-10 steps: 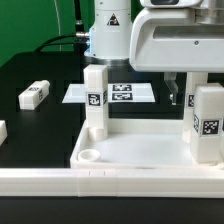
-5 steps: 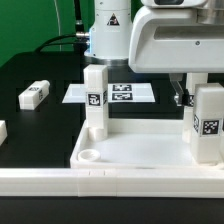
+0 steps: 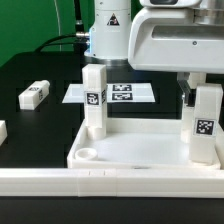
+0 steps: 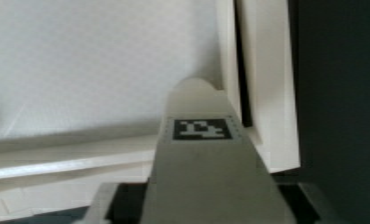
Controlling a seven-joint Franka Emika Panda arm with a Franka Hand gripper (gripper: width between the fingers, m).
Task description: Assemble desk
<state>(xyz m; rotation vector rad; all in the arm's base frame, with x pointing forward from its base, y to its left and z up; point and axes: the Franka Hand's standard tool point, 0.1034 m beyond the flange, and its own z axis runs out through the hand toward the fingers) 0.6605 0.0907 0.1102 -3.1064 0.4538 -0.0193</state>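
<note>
The white desk tabletop lies upside down like a tray at the front, with an empty round socket in its near corner on the exterior view's left. One tagged white leg stands upright in the far corner on that side. My gripper is shut on the top of a second tagged leg, upright over the near corner on the exterior view's right. In the wrist view this leg runs from between my dark fingers down to the tabletop.
A loose tagged leg lies on the black table at the exterior view's left, and another shows at the frame edge. The marker board lies behind the tabletop. A long white rail runs along the front.
The held leg has turned slightly and shifted a little toward the exterior view's left. My visible finger has moved toward the right. The other leg has shifted slightly left with the tabletop; the loose parts have not moved.
</note>
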